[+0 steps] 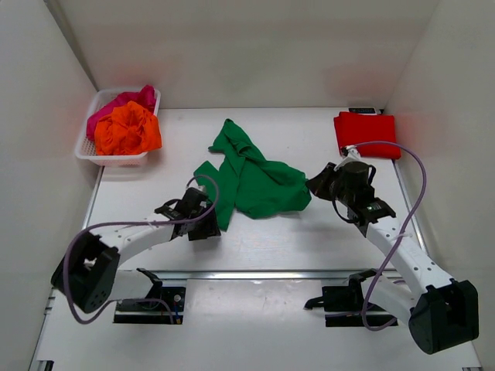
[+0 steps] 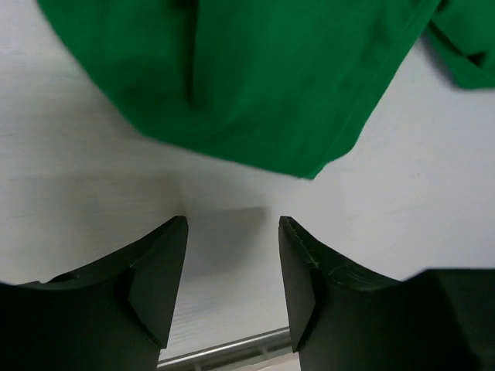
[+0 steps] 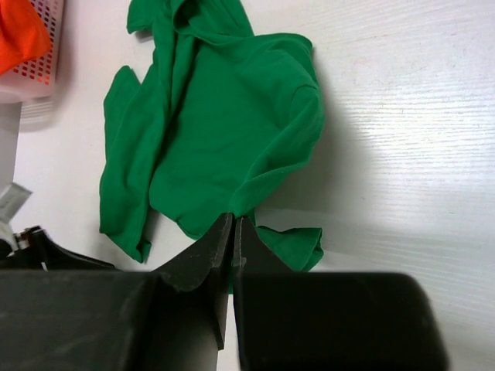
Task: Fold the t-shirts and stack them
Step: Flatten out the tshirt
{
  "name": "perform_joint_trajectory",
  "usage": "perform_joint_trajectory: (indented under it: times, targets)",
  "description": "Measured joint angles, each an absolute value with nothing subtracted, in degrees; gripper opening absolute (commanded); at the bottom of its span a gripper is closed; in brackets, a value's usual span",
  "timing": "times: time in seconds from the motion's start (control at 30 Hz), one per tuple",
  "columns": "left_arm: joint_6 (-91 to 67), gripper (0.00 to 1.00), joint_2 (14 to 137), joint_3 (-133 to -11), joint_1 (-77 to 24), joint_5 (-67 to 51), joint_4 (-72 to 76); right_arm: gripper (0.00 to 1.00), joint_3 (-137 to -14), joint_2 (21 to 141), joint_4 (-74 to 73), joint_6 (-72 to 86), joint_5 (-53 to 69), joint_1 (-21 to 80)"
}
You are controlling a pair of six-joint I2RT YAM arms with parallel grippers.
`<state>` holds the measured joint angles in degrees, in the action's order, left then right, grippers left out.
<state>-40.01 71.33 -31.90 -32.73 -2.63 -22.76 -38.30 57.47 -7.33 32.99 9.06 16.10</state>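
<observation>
Right pincer (image 3: 233,222) tight on green t-shirt (image 3: 224,147)

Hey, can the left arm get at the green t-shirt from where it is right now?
Probably yes. The left gripper is open, and the near edge of the green t-shirt lies just ahead of its fingertips, with only bare table between them and nothing in the way.

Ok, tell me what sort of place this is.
Probably a robot-lab test cell for laundry folding: white walls box in a white table, two arms are bolted at its near edge, a basket holds crumpled shirts, and a green t-shirt lies out.
</observation>
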Motion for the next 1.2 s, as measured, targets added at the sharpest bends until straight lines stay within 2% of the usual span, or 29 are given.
perform_joint_trajectory:
  times: [0.13,0.3,0.33,0.37,0.4,0.43,0.6,0.77,0.8,0.83,0.87,0.9,1.03,1.2]
  targets:
    - [-42.9,0.62,78.7,-35.8,-35.7,1.7,-18.1,0.0,-38.3,56.1,-7.3,32.9,8.9,15.9]
    - [-45.6,0.6,81.8,-36.9,-36.5,6.2,-12.5,0.0,-38.3,55.9,-7.4,32.7,8.9,15.6]
    - [-46.1,0.49,82.1,-36.9,-36.4,7.3,-11.7,0.0,-38.3,55.9,-7.5,32.6,8.9,15.6]
    - [-46.5,0.16,82.3,-36.9,-36.2,7.9,-11.2,0.0,-38.3,55.9,-7.5,32.5,8.9,15.5]
    - [-46.7,0.01,82.7,-36.9,-36.0,8.5,-10.9,0.0,-38.3,55.9,-7.6,32.3,9.0,15.3]
    - [-46.2,0.0,83.2,-36.9,-35.7,9.0,-11.0,0.0,-38.3,55.9,-7.6,32.3,9.1,15.2]
    - [-38.1,0.0,84.3,-43.7,-32.8,7.5,-20.3,0.0,-38.3,55.8,-8.2,31.1,9.9,13.9]
    - [-21.9,0.0,82.4,-62.1,-28.4,8.2,-38.0,0.0,-38.3,55.6,-10.3,28.6,10.9,10.7]
    - [-18.5,0.04,80.6,-65.5,-26.9,8.4,-40.2,0.0,-38.3,55.5,-10.9,28.1,11.1,9.8]
    - [-16.5,0.14,78.9,-67.3,-25.9,8.7,-41.4,0.0,-38.3,55.5,-11.3,27.8,11.2,9.3]
    - [-13.9,0.4,76.9,-69.3,-24.9,9.2,-43.2,0.0,-38.3,55.5,-11.7,27.4,11.4,8.7]
    - [-11.5,0.49,74.7,-71.3,-24.1,10.0,-45.3,0.0,-38.4,55.5,-12.1,26.9,11.5,8.4]
    - [-7.0,0.48,73.3,-75.6,-25.3,10.4,-50.8,0.0,-38.9,55.5,-14.0,25.6,11.5,8.6]
    - [-5.3,0.47,77.3,-73.3,-27.5,8.9,-54.0,0.0,-39.2,55.5,-14.3,25.2,11.9,9.1]
